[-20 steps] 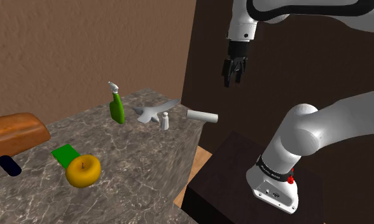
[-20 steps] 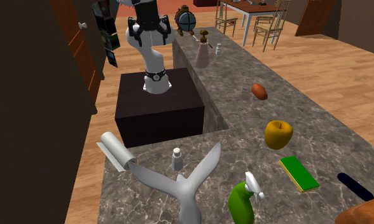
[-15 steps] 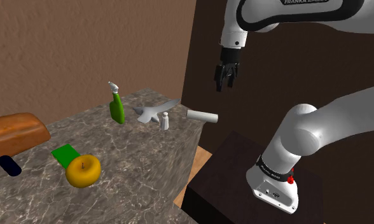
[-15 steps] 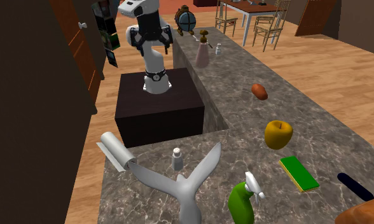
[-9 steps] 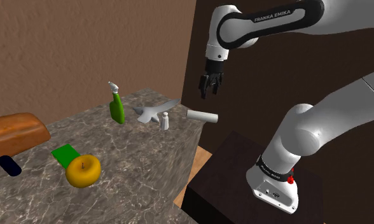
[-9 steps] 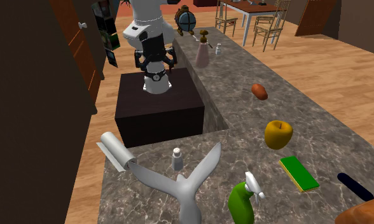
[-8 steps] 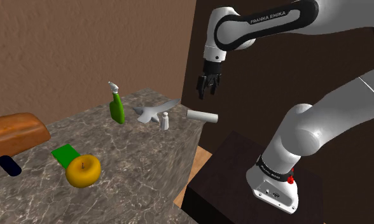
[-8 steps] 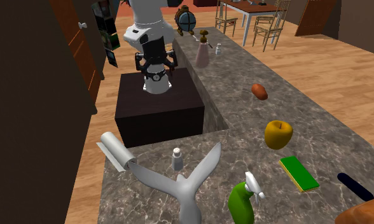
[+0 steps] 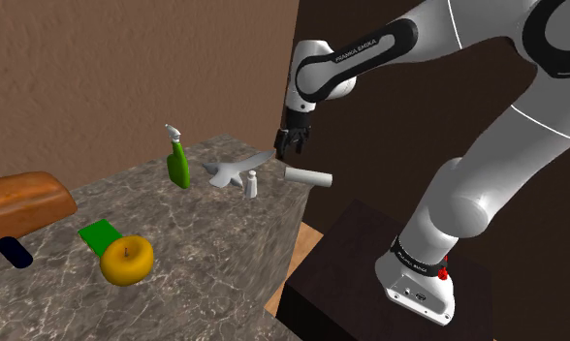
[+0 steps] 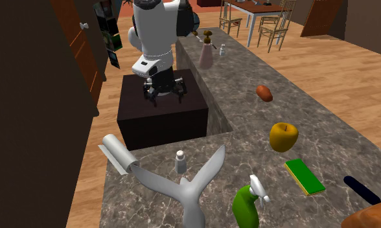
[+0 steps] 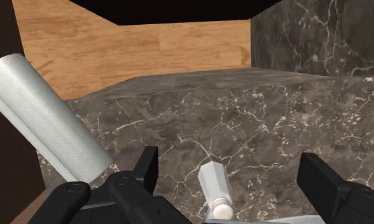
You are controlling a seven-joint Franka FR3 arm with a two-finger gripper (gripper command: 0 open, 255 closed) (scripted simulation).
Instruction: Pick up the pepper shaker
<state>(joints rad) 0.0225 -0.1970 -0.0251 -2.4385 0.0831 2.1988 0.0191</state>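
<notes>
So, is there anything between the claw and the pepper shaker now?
Nothing visible. The open claw hangs above, and the wrist view looks straight at the white shaker on the counter. The white roll lies off to one side; the grey curved utensil lies close beside the shaker.

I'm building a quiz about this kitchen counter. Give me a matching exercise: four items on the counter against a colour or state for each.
Things:
1 pepper shaker
2 paper towel roll
3 spray bottle
4 apple

Descriptions:
A yellow
B white, lying on its side
C green
D white, standing upright

Pairs: 1-D, 2-B, 3-C, 4-A
</notes>
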